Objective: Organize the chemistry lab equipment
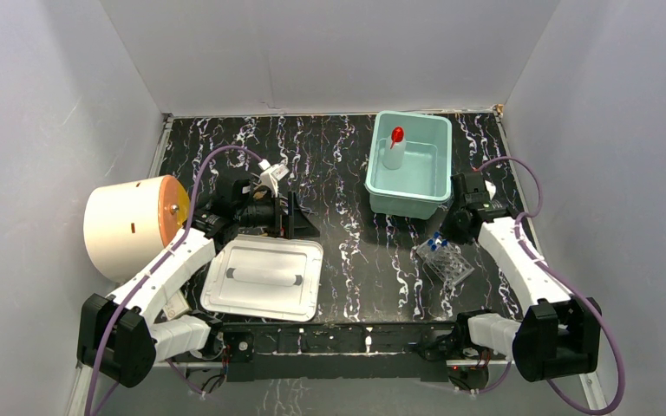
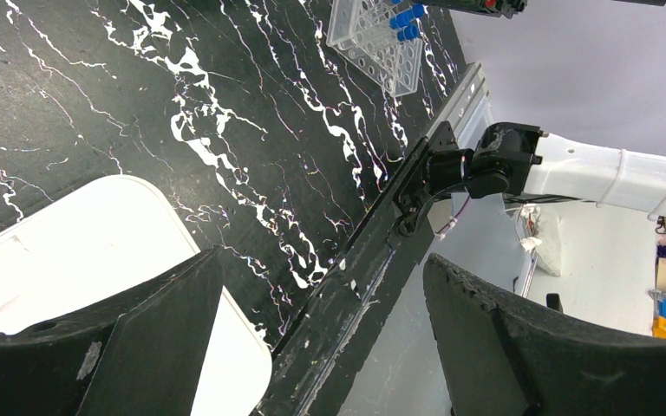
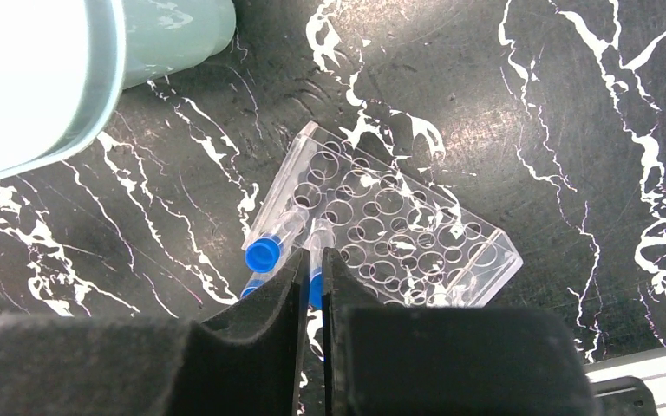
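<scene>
A clear plastic tube rack [image 3: 399,230] with rows of round holes lies on the black, white-veined table [image 1: 355,251], near the right front. In the overhead view its long axis runs diagonally, from back-left to front-right. Small clear tubes with blue caps sit at its back-left end, and in the right wrist view their caps point towards the camera. The right arm reaches forward from its base and bends inward over that end. The right gripper [image 3: 312,260] has its black fingers drawn almost together, holding nothing, with one blue-capped clear tube [image 3: 316,238] in the rack showing beyond the thin slit between them. A second blue cap [image 3: 263,254] shows just left of the fingers. Just behind the rack stands a pale teal plastic bin [image 1: 408,204]. Inside it a small white squeeze bottle with a red cap [image 1: 395,149] stands upright. The left arm stretches over the left half of the table, and the left gripper [image 2: 321,260] hangs with its jaws spread wide, holding nothing, above a white rectangular tray [image 1: 217,299]. A large cream cylinder with an orange face [image 1: 126,230] lies on its side at the far left.
</scene>
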### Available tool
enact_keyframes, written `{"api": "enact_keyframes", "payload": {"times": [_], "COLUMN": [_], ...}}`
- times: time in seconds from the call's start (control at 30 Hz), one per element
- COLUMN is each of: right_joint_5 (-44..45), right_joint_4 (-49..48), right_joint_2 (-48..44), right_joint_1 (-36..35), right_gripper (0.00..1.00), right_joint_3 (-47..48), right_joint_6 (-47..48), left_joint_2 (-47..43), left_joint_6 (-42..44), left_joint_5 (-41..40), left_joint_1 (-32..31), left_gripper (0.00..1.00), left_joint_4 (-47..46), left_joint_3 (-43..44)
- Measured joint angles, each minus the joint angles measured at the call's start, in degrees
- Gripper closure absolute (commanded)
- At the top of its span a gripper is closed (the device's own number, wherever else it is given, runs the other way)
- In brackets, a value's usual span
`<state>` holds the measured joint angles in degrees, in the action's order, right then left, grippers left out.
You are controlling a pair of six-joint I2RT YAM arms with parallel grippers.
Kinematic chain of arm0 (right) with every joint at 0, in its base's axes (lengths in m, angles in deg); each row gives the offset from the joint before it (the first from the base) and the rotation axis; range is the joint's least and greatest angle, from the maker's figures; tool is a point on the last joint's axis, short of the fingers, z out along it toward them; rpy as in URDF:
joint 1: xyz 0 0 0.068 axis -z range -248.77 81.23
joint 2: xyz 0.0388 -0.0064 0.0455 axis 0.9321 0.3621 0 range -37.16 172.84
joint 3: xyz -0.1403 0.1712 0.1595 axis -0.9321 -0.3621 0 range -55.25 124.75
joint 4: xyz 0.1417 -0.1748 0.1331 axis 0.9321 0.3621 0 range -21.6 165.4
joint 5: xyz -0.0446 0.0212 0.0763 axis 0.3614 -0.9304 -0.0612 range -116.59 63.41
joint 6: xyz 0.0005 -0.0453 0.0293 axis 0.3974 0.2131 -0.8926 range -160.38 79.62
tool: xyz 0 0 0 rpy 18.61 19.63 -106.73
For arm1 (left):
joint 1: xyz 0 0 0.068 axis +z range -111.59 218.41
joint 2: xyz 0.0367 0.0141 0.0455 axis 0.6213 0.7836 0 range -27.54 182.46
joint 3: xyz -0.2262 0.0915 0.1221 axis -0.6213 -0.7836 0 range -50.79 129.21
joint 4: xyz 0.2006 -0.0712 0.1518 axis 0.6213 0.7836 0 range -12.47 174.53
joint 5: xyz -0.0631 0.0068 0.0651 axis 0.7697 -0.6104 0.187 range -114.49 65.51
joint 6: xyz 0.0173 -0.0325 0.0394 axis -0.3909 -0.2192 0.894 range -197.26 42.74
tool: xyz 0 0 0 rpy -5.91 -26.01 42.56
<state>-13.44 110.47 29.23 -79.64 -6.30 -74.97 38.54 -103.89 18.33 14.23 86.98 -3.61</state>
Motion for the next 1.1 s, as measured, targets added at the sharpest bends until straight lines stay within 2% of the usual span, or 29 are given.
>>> {"api": "enact_keyframes", "payload": {"times": [0.6,1.1], "right_joint_5": [-3.48,1.95], "right_joint_4": [1.07,3.74], "right_joint_2": [-1.57,-3.17], "right_joint_1": [0.04,0.50], "right_gripper": [0.83,0.60], "right_joint_3": [-1.79,0.04], "right_joint_6": [-0.13,-1.07], "left_joint_2": [-0.02,0.04], "left_joint_6": [0.00,0.00], "left_joint_5": [-0.02,0.00], "left_joint_1": [0.00,0.00], "left_gripper": [0.16,0.16], "left_joint_4": [0.02,0.00], "left_joint_3": [-0.72,-0.72]}}
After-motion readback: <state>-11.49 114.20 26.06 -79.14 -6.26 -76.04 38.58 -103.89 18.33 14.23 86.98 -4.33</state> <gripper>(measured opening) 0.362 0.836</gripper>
